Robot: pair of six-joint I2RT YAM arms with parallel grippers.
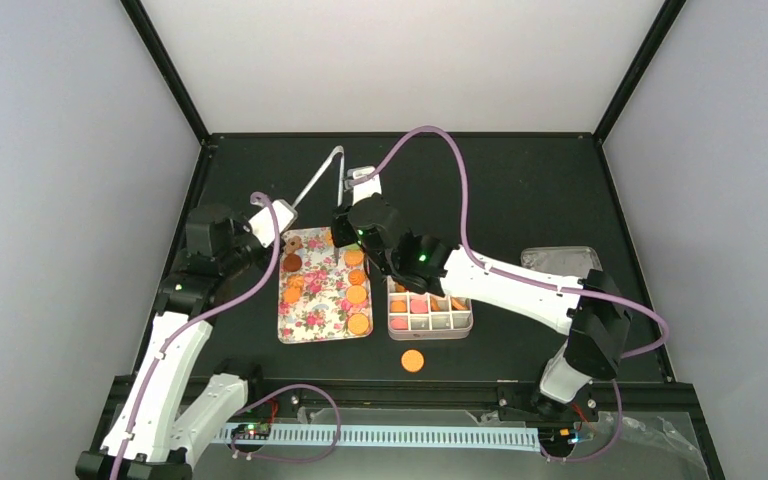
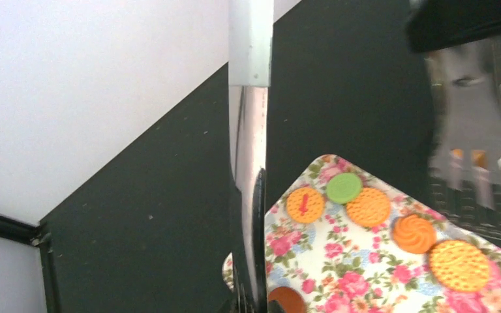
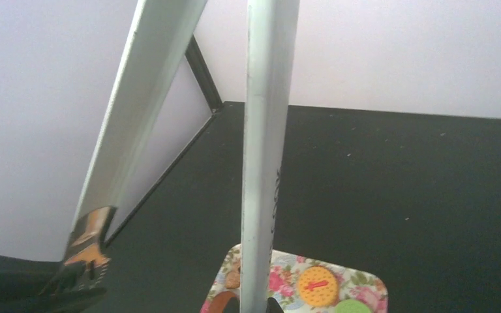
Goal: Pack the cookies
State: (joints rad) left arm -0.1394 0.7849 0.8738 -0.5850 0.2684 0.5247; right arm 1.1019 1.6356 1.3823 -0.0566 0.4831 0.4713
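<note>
The cookies (image 1: pixel 357 295) lie mostly on the tray (image 1: pixel 322 312). Some are already in the box (image 1: pixel 430 322) beside it, and one stray cookie (image 1: pixel 413 360) sits on the desk (image 1: pixel 520 200) nearer the bases. Both end effectors are at the tray's far edge, so the cookies lie base-ward of them. The tongs (image 1: pixel 318 180) run lengthwise away, hinge farthest. The right end effector (image 1: pixel 346 218), nearer the orange column, is pressed together on one tong arm. The other arm runs into the left end effector (image 1: pixel 285 212), which is closed on it.
</note>
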